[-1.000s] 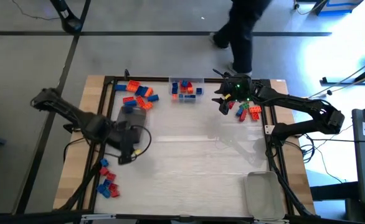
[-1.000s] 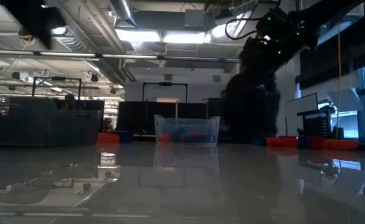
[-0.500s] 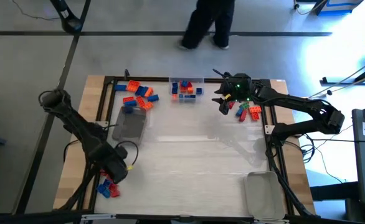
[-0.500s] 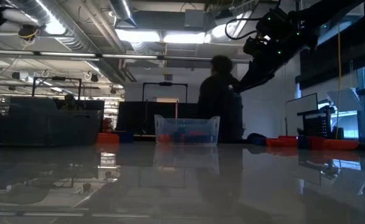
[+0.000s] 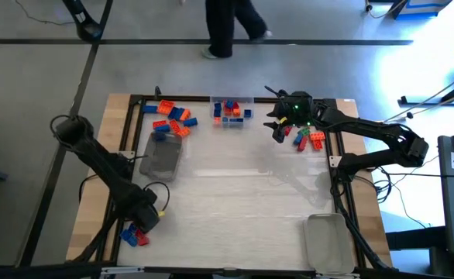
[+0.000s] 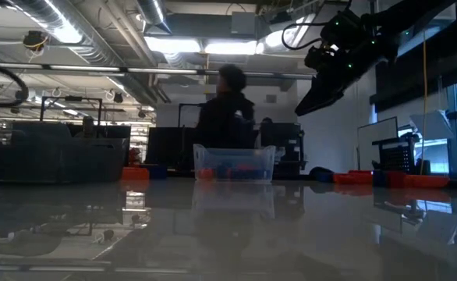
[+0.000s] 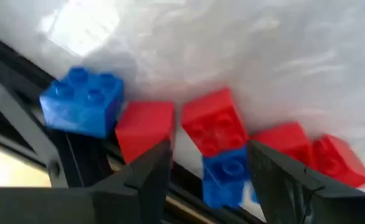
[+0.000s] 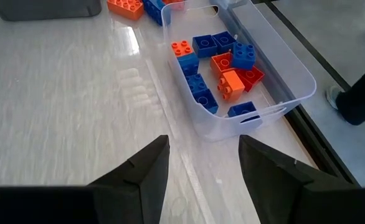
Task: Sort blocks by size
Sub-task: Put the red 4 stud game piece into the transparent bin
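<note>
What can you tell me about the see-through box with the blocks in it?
The box is a clear plastic tub, long and shallow, with rounded corners and a lip round its top. It stands upright and open at the far edge of the table, in the middle, with nothing gripping it. Inside lies a loose jumble of blocks: mostly blue, a few orange and a red one, some on their sides. The right claw hangs open above the table a little way from it, not touching.
</note>
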You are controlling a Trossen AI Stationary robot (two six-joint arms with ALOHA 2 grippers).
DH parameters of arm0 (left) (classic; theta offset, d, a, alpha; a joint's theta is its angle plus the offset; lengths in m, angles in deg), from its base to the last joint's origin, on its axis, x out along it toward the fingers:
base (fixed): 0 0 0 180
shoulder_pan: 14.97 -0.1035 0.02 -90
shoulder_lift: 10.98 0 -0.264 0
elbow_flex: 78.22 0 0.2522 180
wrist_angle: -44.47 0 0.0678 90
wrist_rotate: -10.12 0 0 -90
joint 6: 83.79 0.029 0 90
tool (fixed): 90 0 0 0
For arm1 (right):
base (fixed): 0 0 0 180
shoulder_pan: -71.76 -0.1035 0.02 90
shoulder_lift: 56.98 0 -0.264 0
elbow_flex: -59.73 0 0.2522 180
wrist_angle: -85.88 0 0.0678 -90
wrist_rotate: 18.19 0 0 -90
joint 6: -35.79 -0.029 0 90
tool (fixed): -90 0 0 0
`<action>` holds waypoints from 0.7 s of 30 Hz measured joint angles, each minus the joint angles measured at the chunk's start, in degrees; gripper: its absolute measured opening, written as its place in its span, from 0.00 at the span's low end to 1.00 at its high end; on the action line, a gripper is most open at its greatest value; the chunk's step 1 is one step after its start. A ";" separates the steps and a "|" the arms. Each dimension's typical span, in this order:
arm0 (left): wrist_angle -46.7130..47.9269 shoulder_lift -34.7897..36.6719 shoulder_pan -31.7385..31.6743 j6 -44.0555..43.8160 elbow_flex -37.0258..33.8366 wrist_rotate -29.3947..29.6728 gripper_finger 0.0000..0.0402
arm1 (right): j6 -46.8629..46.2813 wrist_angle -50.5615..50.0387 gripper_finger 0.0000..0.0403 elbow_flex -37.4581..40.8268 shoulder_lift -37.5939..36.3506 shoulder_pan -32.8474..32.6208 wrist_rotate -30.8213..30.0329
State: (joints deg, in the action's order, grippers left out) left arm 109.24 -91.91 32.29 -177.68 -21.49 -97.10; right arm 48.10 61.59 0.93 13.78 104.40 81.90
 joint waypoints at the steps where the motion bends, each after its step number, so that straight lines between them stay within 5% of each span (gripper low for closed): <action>1: 0.16 -0.58 -0.01 0.59 -0.34 -0.46 0.48 | 0.01 -0.02 0.48 0.00 0.00 0.00 0.00; 9: 0.10 -2.70 -2.75 8.13 -1.05 -1.53 0.48 | 0.00 0.07 0.48 0.00 0.00 -0.02 0.00; 21: -2.63 -2.72 -13.37 26.55 0.05 4.83 0.48 | -0.01 -0.04 0.48 0.00 0.00 -0.04 0.00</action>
State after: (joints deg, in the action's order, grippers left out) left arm 106.61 -94.63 18.93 -151.12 -21.44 -92.27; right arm 48.08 61.55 0.93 13.78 104.36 81.90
